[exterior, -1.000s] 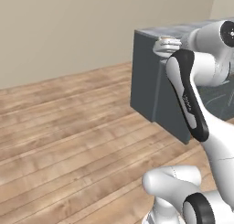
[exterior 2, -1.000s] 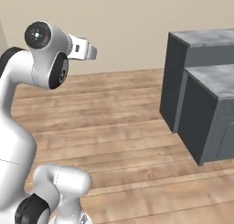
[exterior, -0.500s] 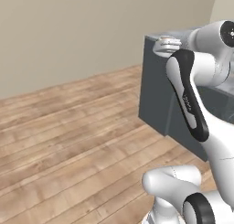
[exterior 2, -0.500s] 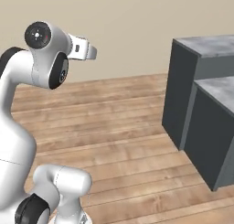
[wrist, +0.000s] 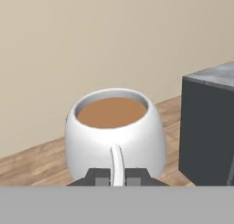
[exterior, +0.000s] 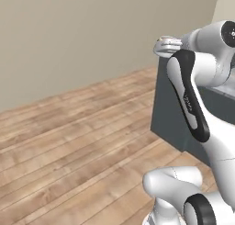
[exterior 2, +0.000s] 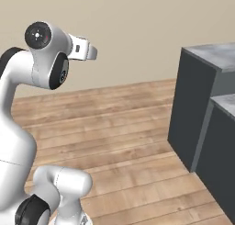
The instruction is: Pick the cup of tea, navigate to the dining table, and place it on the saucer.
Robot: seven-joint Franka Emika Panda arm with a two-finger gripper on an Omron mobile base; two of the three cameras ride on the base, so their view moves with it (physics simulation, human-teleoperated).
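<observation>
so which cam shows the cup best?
Hand view: the cup sits close and centred, brown tea visible inside, its handle pinched in the shut hand. Left base view gives just a sliver of its rim beyond the wrist. Right base view has the arm, but I can't make out the cup.

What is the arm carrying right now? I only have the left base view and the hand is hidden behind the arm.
Observer: In the hand view the gripper is shut on the handle of the cup of tea.
Operator: Is the tea in it?
Observer: Yes, brown tea fills it near the rim, level.
Operator: Is the dining table close?
Observer: A dark grey block with a marbled top stands ahead to the right; no saucer on the part that shows.
</observation>
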